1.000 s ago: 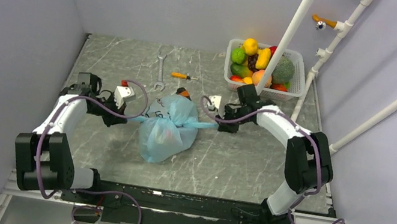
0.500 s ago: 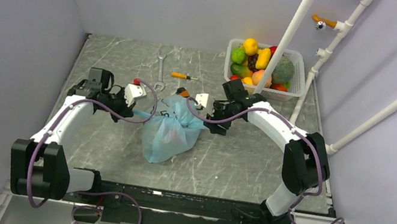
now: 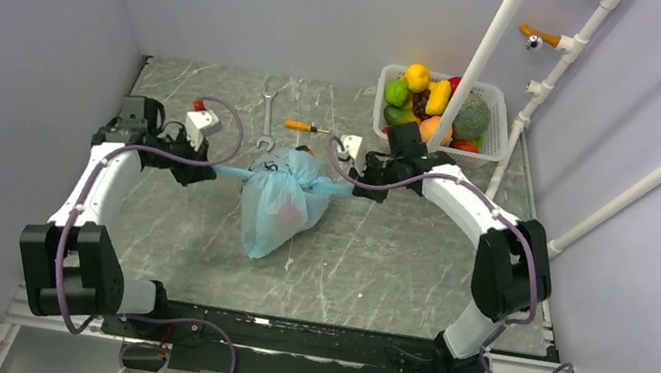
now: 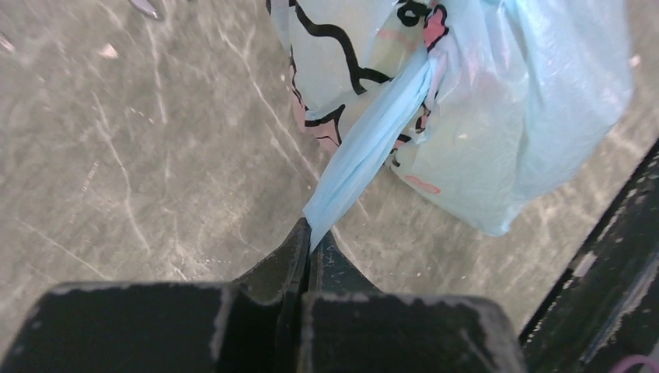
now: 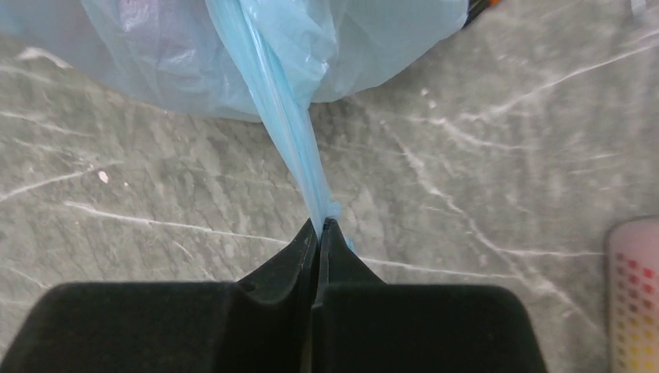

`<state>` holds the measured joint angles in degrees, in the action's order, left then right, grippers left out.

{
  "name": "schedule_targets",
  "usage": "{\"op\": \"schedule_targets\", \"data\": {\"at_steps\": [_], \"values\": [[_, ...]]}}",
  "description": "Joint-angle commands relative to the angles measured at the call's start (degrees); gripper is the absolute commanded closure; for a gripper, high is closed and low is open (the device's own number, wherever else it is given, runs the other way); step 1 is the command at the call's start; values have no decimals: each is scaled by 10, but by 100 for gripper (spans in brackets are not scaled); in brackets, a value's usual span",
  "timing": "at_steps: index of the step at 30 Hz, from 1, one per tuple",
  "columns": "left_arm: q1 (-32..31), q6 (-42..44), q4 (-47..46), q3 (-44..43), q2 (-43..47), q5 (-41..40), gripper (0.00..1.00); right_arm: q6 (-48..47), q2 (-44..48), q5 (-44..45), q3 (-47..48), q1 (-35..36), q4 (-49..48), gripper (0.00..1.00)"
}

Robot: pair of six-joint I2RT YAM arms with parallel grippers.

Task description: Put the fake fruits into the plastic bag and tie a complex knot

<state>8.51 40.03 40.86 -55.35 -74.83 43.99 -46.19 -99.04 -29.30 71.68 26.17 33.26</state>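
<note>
My left gripper (image 4: 309, 233) and right gripper (image 5: 319, 227) each pinch a twisted tail of the flimsy, likely slippery plastic bag (image 3: 279, 214).

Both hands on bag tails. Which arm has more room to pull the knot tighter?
Right, probably. Both grip the bag, but the right hand has more bare table beside it; the left hand sits nearer the wall.

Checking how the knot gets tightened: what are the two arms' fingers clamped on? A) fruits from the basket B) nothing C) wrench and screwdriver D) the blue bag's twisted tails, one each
D: the wrist views show the left fingers and the right fingers each shut on a thin twisted tail of the plastic bag, stretched taut either side of the knot.
</note>
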Motion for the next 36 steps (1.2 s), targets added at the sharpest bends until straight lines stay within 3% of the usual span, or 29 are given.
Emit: {"op": "schedule_targets", "data": {"at_steps": [1, 4, 7, 11, 14, 18, 22, 27, 32, 36], "values": [[70, 0, 66, -84, 37, 11, 100, 15, 75, 81, -6, -61, 52, 100], [55, -15, 33, -31, 46, -33, 100, 28, 62, 105, -46, -45, 26, 100], [61, 22, 22, 39, 17, -96, 100, 4, 26, 137, -91, -58, -10, 100], [66, 35, 0, 81, 42, -125, 100, -13, 30, 137, -91, -80, 3, 100], [65, 34, 25, 64, 61, -102, 100, 2, 55, 121, -70, -76, 23, 100], [80, -5, 38, -5, 89, -61, 100, 32, 53, 104, 25, -78, 62, 100], [90, 44, 32, 24, 54, -110, 100, -22, 37, 124, -38, -99, 38, 100], [95, 48, 10, 58, 49, -108, 100, -26, 40, 129, -88, -100, 9, 100], [92, 51, 0, 70, 39, -125, 100, -35, 39, 121, -96, -101, 21, 100], [90, 38, 26, 32, 47, -77, 100, -12, 49, 68, -48, -99, 57, 100]]}}
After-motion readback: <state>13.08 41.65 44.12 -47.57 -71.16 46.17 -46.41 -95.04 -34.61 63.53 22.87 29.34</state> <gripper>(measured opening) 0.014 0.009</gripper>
